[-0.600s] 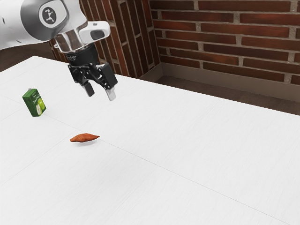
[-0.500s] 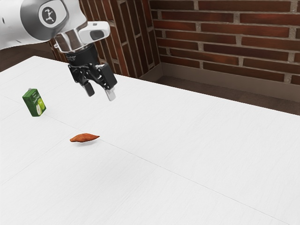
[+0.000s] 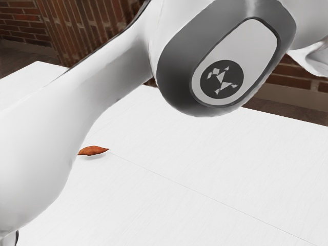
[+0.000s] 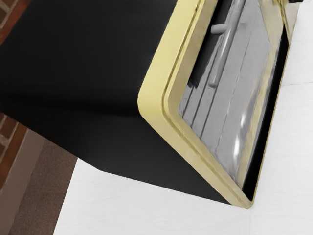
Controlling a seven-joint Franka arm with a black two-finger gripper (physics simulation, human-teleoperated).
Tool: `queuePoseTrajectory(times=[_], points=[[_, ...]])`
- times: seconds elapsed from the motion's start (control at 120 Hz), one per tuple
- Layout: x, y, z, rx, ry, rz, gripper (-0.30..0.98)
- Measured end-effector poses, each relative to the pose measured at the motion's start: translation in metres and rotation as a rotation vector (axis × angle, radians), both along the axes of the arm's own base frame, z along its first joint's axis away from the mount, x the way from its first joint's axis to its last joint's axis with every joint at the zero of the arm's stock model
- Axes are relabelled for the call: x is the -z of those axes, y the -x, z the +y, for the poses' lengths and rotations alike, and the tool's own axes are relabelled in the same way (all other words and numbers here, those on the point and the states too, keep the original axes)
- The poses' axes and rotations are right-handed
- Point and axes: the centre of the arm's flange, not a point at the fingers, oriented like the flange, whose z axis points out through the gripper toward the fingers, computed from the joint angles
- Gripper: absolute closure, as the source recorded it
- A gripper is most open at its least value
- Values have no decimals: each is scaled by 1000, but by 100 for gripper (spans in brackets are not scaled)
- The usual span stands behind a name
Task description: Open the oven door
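Note:
In the wrist view, an oven with a black body and a pale yellow front frame stands on the white table, tilted across the picture. Its door is a glassy grey panel with dark lines, set within the frame. A grey bar handle stands off the panel on a short post. I cannot tell whether the door is slightly ajar. My hand is near the oven's front, with the handle some distance off; contact between them cannot be seen.
The white arm crosses the exterior view in the foreground. Past it, a reddish-brown sweet potato lies on the white table. Brick walls rise behind the table.
My arm has swung across the exterior view, its large links now in the foreground and covering the green carton. The sweet potato remains in the same spot.

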Motion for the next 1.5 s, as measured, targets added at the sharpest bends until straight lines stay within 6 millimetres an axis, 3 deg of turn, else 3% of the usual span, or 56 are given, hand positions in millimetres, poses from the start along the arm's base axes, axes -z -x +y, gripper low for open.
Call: queuePoseTrajectory(times=[0.117, 0.258, 0.342, 0.533, 0.65, 0.733, 0.833, 1.075, 1.367, 1.5], points=[[21, -10, -42, 121, -37, -239, 0], [27, -10, -55, 218, -122, -392, 0], [28, 3, -68, 296, -150, -422, 0], [57, 48, -126, 492, -251, -452, 0], [87, 47, -142, 558, -316, -433, 0], [109, 33, -144, 579, -353, -417, 0], [120, 17, -139, 585, -369, -426, 0], [140, 5, -145, 622, -380, -465, 0], [145, -22, -130, 604, -358, -488, -1], [146, -24, -129, 608, -343, -484, -1]])
